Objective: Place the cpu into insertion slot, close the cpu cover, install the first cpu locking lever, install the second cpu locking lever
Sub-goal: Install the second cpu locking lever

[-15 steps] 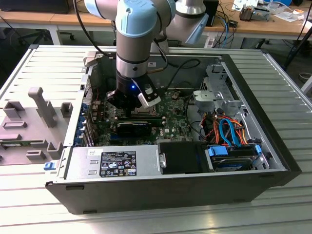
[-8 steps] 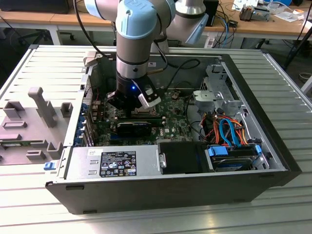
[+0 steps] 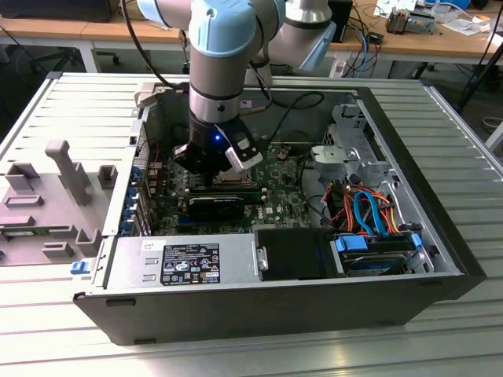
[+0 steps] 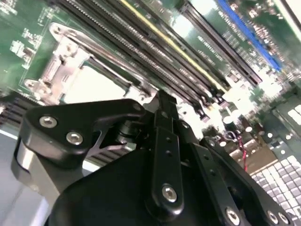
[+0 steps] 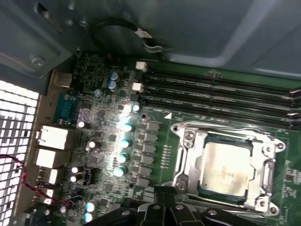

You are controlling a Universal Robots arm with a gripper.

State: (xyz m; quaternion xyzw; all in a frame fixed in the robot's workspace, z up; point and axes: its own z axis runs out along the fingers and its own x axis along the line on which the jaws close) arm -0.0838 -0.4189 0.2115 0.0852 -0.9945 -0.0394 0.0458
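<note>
1. Wooden workbenches [image 3: 71, 30] strewn with cables line the back of the room in the exterior view, and nearer to me a ribbed metal table [image 3: 259, 353] carries an open computer case [image 3: 236, 306]. A grey plastic fixture [image 3: 55, 196] lies on the table at the exterior view's left of the case. My arm [image 3: 228, 55] reaches straight down into the case, and its gripper [image 3: 214, 169] hangs just above the green motherboard [image 3: 275, 200], close to the socket area. The fingers are closed. Orange and blue cables [image 3: 365, 212] sit in the case toward the exterior view's right.

2. Looking at the second wrist view, I see the black gripper [image 4: 162, 110] up close with its fingers [image 4: 160, 106] drawn narrowly together, and I see nothing held between them. Beyond them are the long memory slots [image 4: 169, 52] and a silvery corner of the cpu cover [image 4: 56, 70]; a bright glare hides what lies inside it.

3. Turning to the first wrist view, I see the cpu [image 5: 225, 165] lying flat in the insertion slot [image 5: 203, 188], its silver-grey top showing through the window of the cpu cover [image 5: 193, 153], which lies down around it. The gripper [image 5: 164, 205] hovers just beside the socket's edge, apart from the chip.
</note>
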